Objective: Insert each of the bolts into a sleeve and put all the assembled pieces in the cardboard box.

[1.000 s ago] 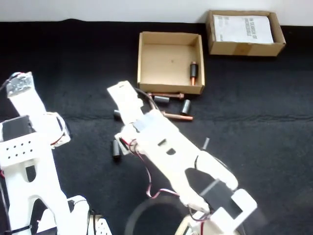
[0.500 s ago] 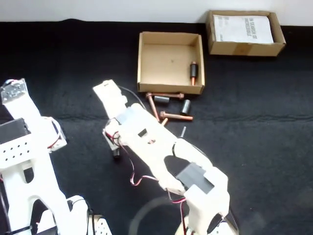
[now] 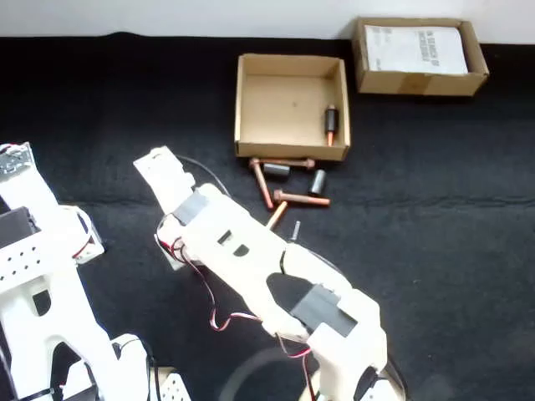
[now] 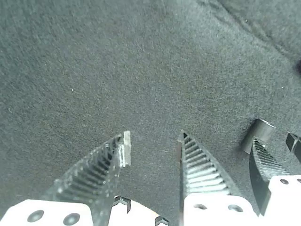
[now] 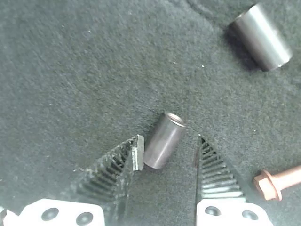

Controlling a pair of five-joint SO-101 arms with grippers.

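In the right wrist view my right gripper (image 5: 169, 140) is open, low over the black cloth. A dark sleeve (image 5: 163, 140) lies between its fingers, apart from both pads. A second sleeve (image 5: 261, 36) lies farther off, and a copper bolt head (image 5: 277, 182) shows at the edge. From above, the right arm's head (image 3: 159, 171) is left of the loose bolts (image 3: 301, 198) and sleeves (image 3: 317, 181) below the cardboard box (image 3: 251, 104). One assembled piece (image 3: 330, 124) lies in the box. My left gripper (image 4: 154, 136) is open over bare cloth, at far left (image 3: 17, 159).
A second cardboard box (image 3: 418, 82) holding a printed sheet stands at the back right. In the left wrist view a sleeve (image 4: 257, 134) lies beside another ridged finger (image 4: 263, 165). Black cloth covers the whole table, with free room on the right half.
The right arm has swung left across the table, uncovering the bolts below the box and covering the sleeves at centre left. The left arm has also shifted left.
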